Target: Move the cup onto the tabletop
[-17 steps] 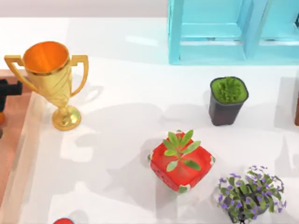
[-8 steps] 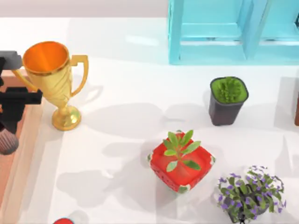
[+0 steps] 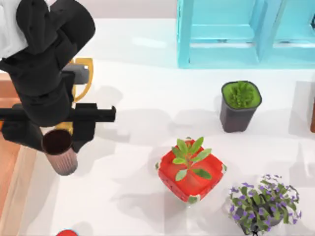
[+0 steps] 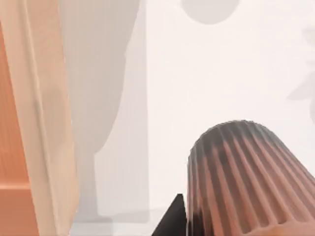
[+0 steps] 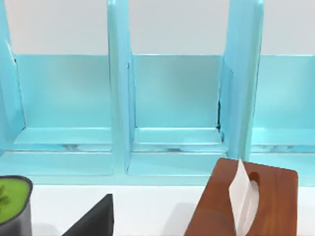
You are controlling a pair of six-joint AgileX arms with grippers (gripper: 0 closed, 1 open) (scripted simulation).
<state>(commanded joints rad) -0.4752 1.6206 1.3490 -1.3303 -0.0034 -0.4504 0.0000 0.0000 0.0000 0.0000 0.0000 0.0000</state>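
Pinkish-brown and ribbed down its sides, the cup is hanging upright in the left gripper, whose black fingers are clenching it from either side just below its dark reddish-brown rim. In the top view the cup is sitting over the left part of the tabletop, just inside the pale wooden edge strip that is separating the glossy white surface from the reddish-brown wooden surface further left; whether its base is touching the white surface or floating above it cannot be told. The left arm is reaching in from the upper left and is covering most of the gold trophy, of which one handle is peeking out beside the arm. In the left wrist view the cup is showing its ribbed wall, with white tabletop behind it. To the right on the white surface a red pot with a green plant is standing near the middle, a dark square plant pot is standing further back, and a purple-flowered plant is sitting near the front right corner. A turquoise shelf is standing along the back. The right wrist view is facing that shelf, with a brown wooden box and the dark pot in front of it; how the right gripper's jaws are standing cannot be told.
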